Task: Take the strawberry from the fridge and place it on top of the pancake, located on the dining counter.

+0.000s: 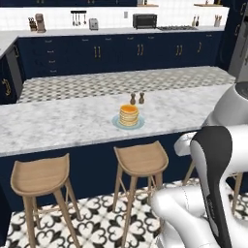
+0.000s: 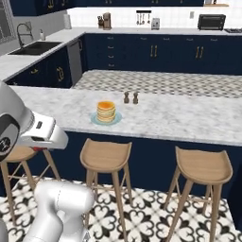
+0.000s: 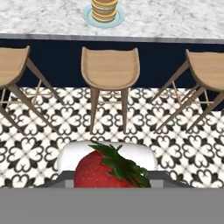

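Note:
The strawberry [image 3: 101, 171], bright red with a green leafy cap, sits at the bottom of the hand view between the jaws of my gripper [image 3: 107, 181], which is shut on it. The hand hangs over the patterned floor, short of the stools and the dining counter [image 3: 175, 17]. The pancake [image 1: 129, 115] [image 2: 106, 111] [image 3: 104, 9], a golden stack on a pale blue plate [image 1: 117, 124], stands on the dining counter [image 1: 58, 121] [image 2: 189, 118] near its front edge. A grey edge of the fridge [image 1: 240, 53] shows at the far right.
Wooden stools [image 1: 140, 157] [image 2: 106, 153] [image 3: 109, 65] line the counter's front, one right below the pancake. Two small shakers [image 1: 137, 99] [image 2: 131, 98] stand just behind the plate. Navy cabinets with appliances run along the back wall.

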{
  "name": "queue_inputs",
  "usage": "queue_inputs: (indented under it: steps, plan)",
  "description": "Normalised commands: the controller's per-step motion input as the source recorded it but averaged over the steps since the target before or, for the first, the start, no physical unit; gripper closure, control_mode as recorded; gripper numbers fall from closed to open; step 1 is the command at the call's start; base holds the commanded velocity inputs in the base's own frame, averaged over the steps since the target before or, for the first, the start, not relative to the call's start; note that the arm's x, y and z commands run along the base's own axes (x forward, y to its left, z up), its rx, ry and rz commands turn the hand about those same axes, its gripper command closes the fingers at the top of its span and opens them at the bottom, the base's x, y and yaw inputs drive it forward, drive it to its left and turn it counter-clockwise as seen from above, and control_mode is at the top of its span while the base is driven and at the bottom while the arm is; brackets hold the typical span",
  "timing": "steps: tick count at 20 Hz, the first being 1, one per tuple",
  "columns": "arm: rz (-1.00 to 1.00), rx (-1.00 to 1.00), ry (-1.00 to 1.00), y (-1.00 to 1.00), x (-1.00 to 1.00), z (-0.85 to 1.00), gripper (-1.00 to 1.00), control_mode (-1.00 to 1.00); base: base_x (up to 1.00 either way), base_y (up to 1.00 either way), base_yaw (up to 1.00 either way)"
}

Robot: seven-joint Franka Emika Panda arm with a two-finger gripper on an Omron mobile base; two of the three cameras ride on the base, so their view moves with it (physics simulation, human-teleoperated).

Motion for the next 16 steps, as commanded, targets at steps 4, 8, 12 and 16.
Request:
queue_inputs:
  steps: [4, 8, 12, 16]
  plan:
    - [0.00, 0.00, 0.00, 0.00, 0.00, 0.00, 1.00, 1.00, 0.66, 0.39, -0.08]
    - [0.00, 0.00, 0.00, 0.00, 0.00, 0.00, 1.00, 1.00, 0.50, 0.34, -0.06]
    - [0.00, 0.00, 0.00, 0.00, 0.00, 0.00, 1.00, 1.00, 0.59, 0.21, -0.03]
    - [0.00, 0.00, 0.00, 0.00, 0.00, 0.00, 1.00, 1.00, 0.64, 0.18, -0.01]
